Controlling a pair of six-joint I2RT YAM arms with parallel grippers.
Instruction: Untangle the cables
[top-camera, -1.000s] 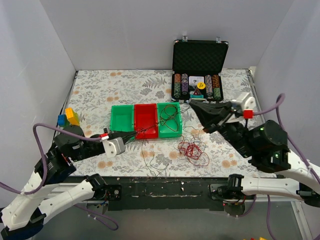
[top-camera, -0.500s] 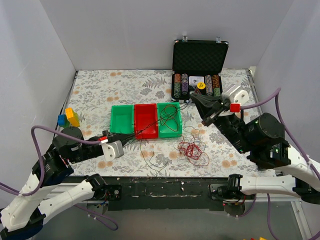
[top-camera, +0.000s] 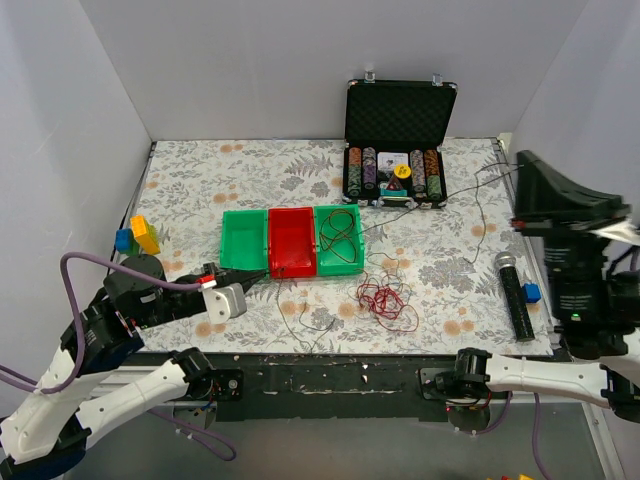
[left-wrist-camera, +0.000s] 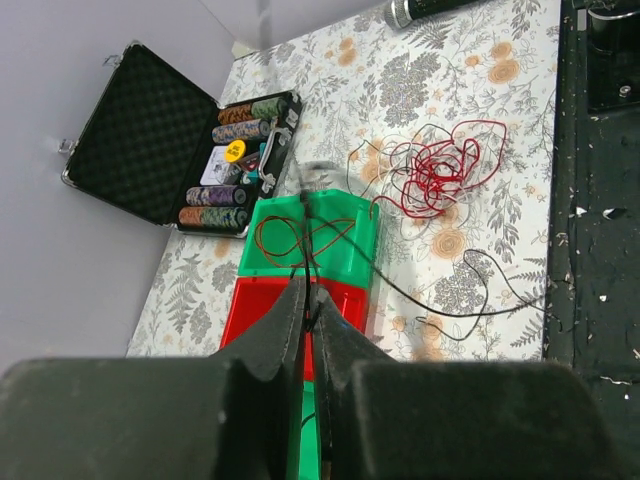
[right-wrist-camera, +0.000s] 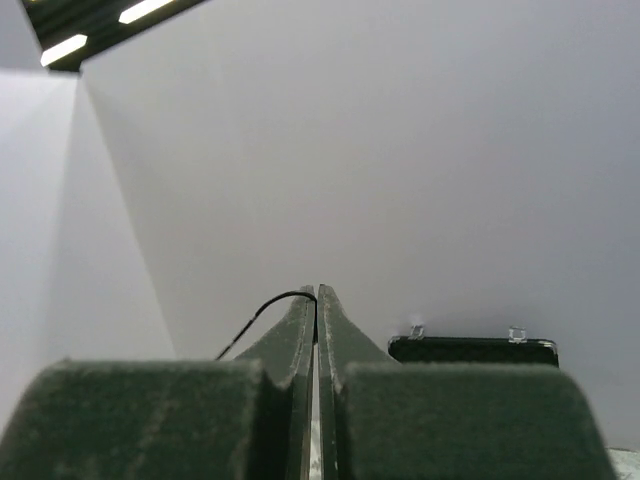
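A red cable tangle (top-camera: 383, 298) lies on the floral table in front of the trays; it also shows in the left wrist view (left-wrist-camera: 440, 175). A thin dark cable (top-camera: 340, 225) loops in the right green tray (top-camera: 340, 268) and runs out to both grippers. My left gripper (top-camera: 257, 272) is shut on the dark cable at the red tray's (top-camera: 290, 240) front edge, with its tips (left-wrist-camera: 308, 290) over the red tray (left-wrist-camera: 262, 312). My right gripper (top-camera: 520, 162) is raised high at the right, shut on the dark cable (right-wrist-camera: 262, 306) at its tips (right-wrist-camera: 317, 293). I cannot make out a white cable.
An open poker chip case (top-camera: 397, 140) stands at the back. A left green tray (top-camera: 243, 237) sits beside the red one. A black microphone (top-camera: 513, 292) and a small blue block (top-camera: 531, 292) lie at the right. Yellow and blue blocks (top-camera: 137, 235) sit at the left edge.
My right arm has lifted and swung right, away from the trays, drawing the dark cable with it and uncovering the microphone. My left gripper has stayed at the red tray.
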